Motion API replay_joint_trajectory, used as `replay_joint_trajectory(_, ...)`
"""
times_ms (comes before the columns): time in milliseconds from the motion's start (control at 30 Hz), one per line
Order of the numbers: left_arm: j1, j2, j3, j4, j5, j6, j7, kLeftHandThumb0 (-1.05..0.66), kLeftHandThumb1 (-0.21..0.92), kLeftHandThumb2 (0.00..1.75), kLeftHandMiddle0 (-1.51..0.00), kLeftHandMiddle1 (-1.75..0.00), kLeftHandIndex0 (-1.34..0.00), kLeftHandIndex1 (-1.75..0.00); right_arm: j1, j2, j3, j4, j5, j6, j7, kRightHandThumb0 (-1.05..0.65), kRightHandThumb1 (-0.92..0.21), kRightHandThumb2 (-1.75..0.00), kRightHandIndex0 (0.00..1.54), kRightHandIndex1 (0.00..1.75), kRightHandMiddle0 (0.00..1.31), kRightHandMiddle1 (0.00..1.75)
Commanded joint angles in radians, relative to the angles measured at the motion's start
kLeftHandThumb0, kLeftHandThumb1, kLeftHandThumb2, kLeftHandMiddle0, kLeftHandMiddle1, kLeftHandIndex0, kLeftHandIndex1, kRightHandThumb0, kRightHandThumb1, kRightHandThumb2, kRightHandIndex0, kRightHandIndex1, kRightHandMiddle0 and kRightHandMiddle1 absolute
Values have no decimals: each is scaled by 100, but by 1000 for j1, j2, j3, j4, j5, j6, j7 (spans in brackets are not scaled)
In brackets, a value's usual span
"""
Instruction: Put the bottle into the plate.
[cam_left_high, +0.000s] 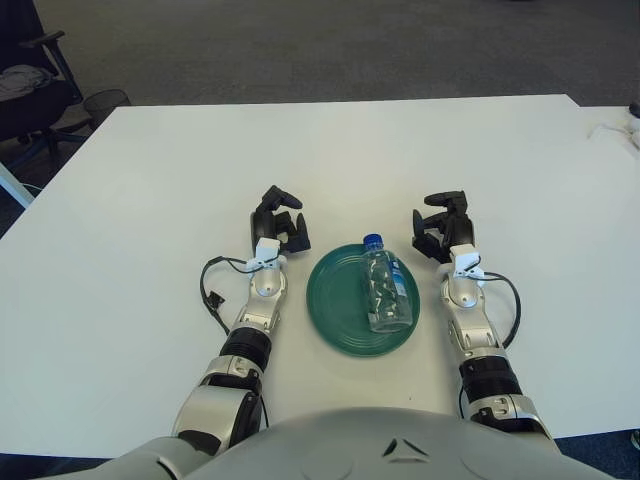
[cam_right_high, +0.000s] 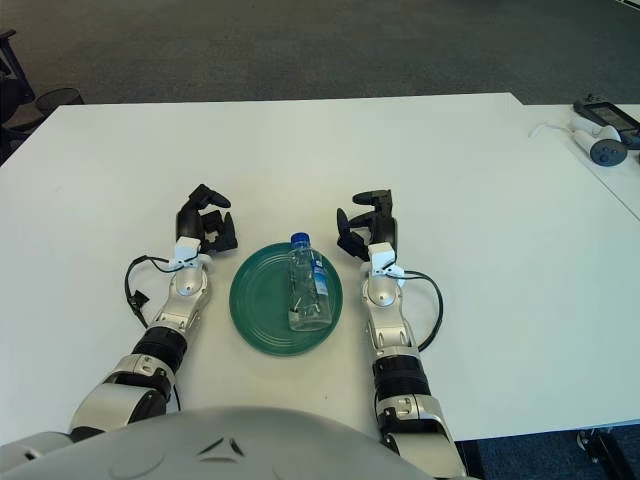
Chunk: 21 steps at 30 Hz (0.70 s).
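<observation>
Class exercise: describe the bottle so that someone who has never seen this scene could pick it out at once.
On the white table, find the round green plate between the robot's left hand and right hand. Lying on its right half is the bottle: clear plastic with a blue cap, the only see-through thing there.

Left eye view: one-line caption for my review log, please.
Clear bottle lies on its side in the green plate, left hand and right hand empty on either side.
</observation>
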<state>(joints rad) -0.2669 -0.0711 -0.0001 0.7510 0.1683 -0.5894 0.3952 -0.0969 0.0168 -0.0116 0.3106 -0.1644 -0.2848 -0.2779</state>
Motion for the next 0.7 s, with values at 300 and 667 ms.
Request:
replay_joint_trajectory(300,63,13,1,27,-3,-5,-15,-57,9,159,-133,-175,-80,-175,29,-3,3,5,13,-32,31,12,-61,-95,39,171,14,175)
replay_joint_trajectory(667,72,15,0,-2,10,11,-13,-57,10,159,-133,-175,-79,-175,32,0,-3,32,28,-55,45,0,-67,-88,34,169,19,175)
